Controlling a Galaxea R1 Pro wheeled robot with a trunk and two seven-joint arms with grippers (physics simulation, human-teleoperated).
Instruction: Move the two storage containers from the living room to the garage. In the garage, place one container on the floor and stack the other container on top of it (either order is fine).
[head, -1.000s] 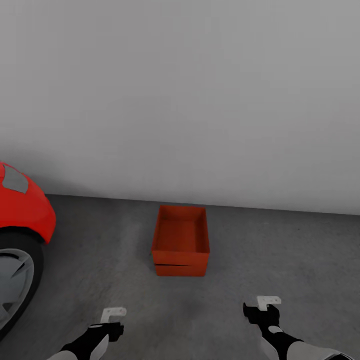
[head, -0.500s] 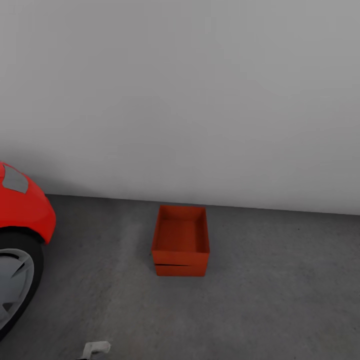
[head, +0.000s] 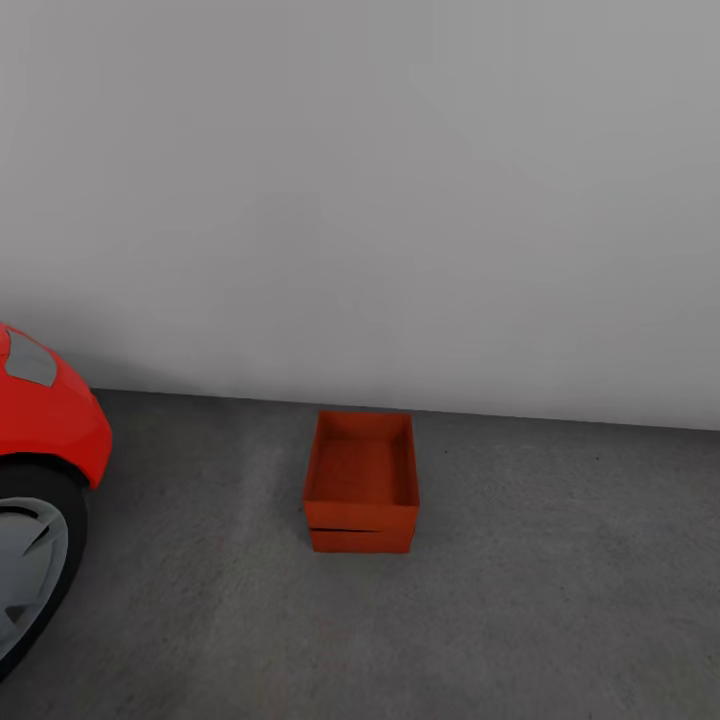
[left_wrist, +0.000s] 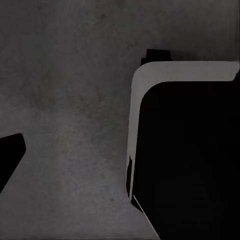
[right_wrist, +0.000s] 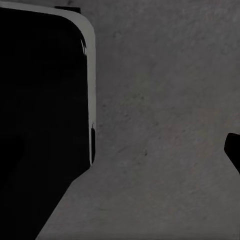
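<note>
Grey concrete floor (head: 560, 600) runs across the lower part of the head view up to a plain pale wall (head: 360, 200), which marks this as the garage. Each wrist view looks down at that rough concrete past a dark robot part with a pale rim (left_wrist: 134, 125). A dark tip shows at the edge of the left claw (left_wrist: 10, 155) view and another at the edge of the right claw (right_wrist: 234, 150) view, but whether either claw is released or clenched I cannot tell; nothing orange sits near them.

Just below frame centre, the two storage containers (head: 360, 480) stand stacked near the wall, the upper bin open-topped, a thin dark seam showing between them. A red car (head: 45, 430) with its wheel fills the lower left edge.

The stack looks finished. The main risk, as I judge it, is the base or an arm nudging the upper bin askew, or brushing the car.
</note>
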